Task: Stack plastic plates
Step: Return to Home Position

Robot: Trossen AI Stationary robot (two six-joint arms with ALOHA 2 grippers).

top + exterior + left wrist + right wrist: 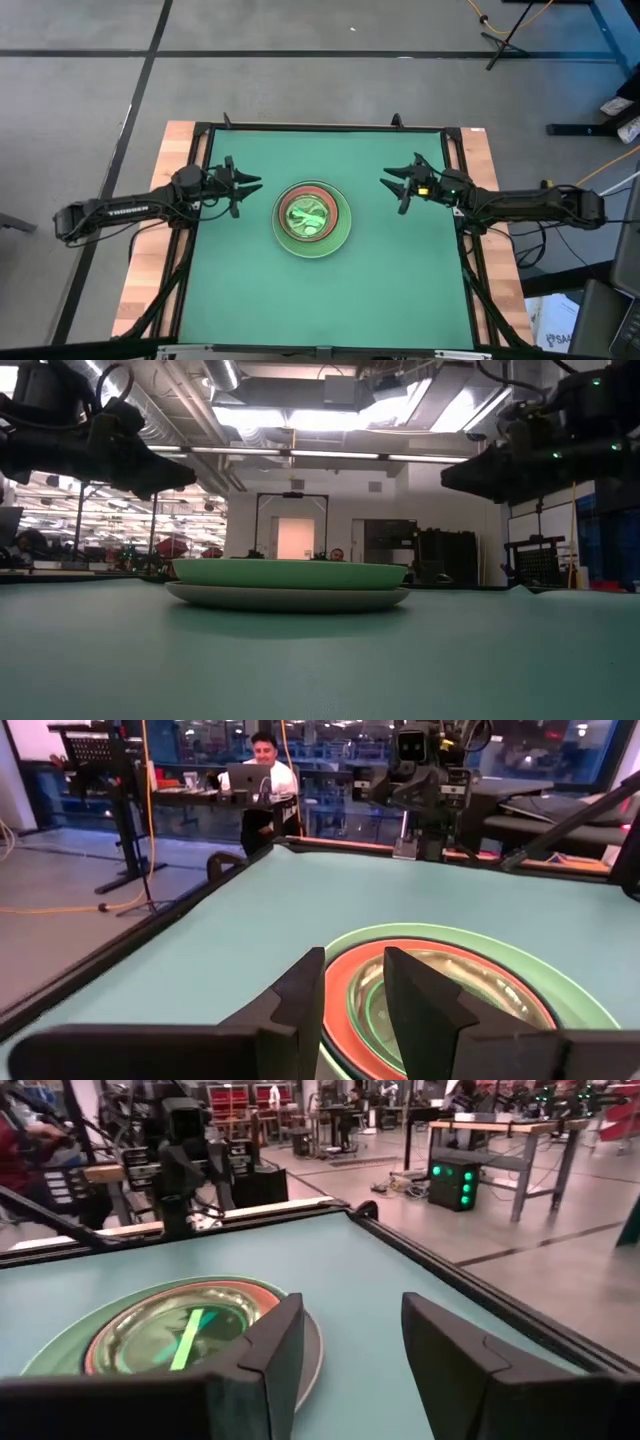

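**Plate stack with both arms alongside.** The plates (312, 218) stand in a single stack at the middle of the green mat (400, 300). From table height only the two lowest show: a grey plate (290, 598) lies on the mat, and a light green plate (290, 573) is nested in it. Seen from closer in, a salmon plate (338, 988) lies inside the light green rim. Smaller plates sit within that, and the topmost is a translucent green plate (305, 216); those beneath it cannot be told apart.

The left gripper (250, 184) hangs above the mat to the stack's left, clear of it, with its fingers a little apart and holding nothing. The right gripper (394, 183) hangs on the opposite side, likewise clear of the stack — its fingers stand wider apart and are also empty. The two grippers point toward each other across the plates.

In the room beyond the table a person (262, 765) sits at a laptop (245, 778).
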